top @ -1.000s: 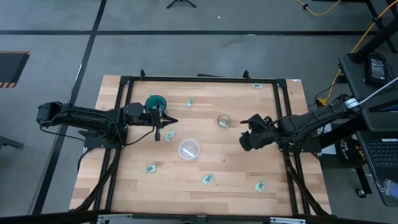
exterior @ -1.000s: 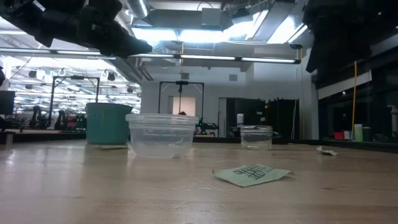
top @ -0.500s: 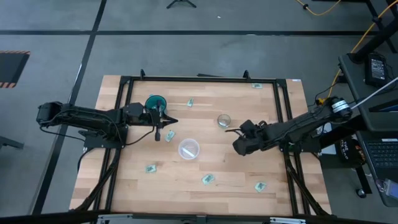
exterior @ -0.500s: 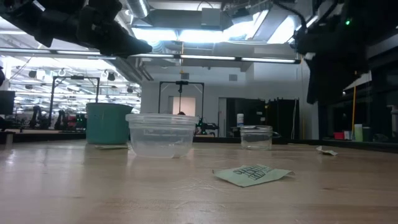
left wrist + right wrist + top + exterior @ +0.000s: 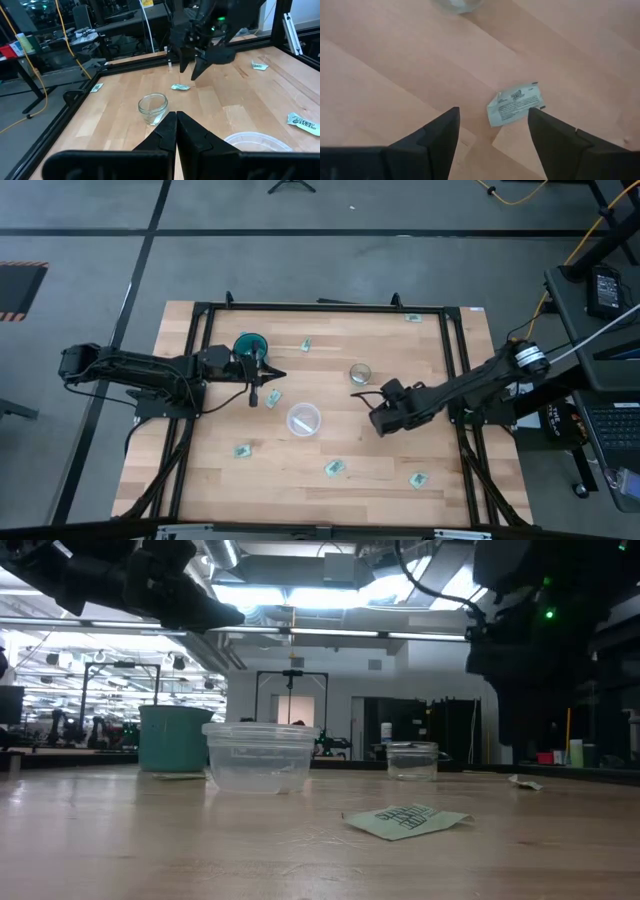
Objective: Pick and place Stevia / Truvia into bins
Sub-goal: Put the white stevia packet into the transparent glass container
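Several pale green and white packets lie flat on the wooden table. One packet (image 5: 515, 107) lies just ahead of my right gripper (image 5: 492, 135), which is open, points down and hangs above it; this packet also shows in the left wrist view (image 5: 181, 87). The clear glass cup (image 5: 360, 372) stands just beyond it. The whitish wide cup (image 5: 303, 420) stands mid-table and the teal cup (image 5: 250, 345) at the far left. My left gripper (image 5: 270, 375) is shut and empty beside the teal cup, held above the table.
Other packets lie at the far side (image 5: 306, 345), the far right corner (image 5: 412, 318), near my left gripper (image 5: 272, 395) and along the near side (image 5: 242, 450), (image 5: 334, 468), (image 5: 418, 478). A black frame (image 5: 320, 307) runs round the table.
My right gripper has come down, ending by the packet beside the glass cup. My left arm has kept still.
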Available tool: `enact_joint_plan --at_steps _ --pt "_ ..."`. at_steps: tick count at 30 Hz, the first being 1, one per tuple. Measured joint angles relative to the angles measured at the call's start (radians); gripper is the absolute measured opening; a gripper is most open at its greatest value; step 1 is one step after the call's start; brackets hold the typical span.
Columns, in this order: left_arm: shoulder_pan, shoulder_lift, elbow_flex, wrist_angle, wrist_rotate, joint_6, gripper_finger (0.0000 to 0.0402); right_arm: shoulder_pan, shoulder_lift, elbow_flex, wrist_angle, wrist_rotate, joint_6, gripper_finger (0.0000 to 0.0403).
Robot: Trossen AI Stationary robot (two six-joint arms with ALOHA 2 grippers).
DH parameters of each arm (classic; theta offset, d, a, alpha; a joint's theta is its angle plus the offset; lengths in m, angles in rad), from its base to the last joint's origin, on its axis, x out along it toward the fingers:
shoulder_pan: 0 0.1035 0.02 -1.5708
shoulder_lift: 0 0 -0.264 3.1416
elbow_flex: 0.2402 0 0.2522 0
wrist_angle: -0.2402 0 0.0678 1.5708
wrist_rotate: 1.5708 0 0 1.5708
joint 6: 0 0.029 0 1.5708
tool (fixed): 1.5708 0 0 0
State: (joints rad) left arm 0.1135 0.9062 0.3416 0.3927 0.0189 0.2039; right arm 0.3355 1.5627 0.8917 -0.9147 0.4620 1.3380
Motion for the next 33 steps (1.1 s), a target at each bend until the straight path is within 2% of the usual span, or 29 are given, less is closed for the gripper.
enact_joint_plan --at_steps 8,17,28,33 --pt "0.0 0.0 0.0 0.0 0.0 0.0 0.0004 0.0 0.077 0.0 0.011 0.0 0.046 0.0237" --pt "0.0 0.0 0.0 0.0 0.0 0.0 0.0004 -0.027 0.087 -0.001 0.044 0.015 0.072 0.0211" --pt "0.0 0.0 0.0 0.0 0.0 0.0 0.0004 -0.066 0.086 -0.124 0.215 -0.008 0.073 0.0208" --pt "0.0 0.0 0.0 0.0 0.0 0.0 0.0004 -0.079 0.082 -0.141 0.229 -0.006 0.072 0.0208"
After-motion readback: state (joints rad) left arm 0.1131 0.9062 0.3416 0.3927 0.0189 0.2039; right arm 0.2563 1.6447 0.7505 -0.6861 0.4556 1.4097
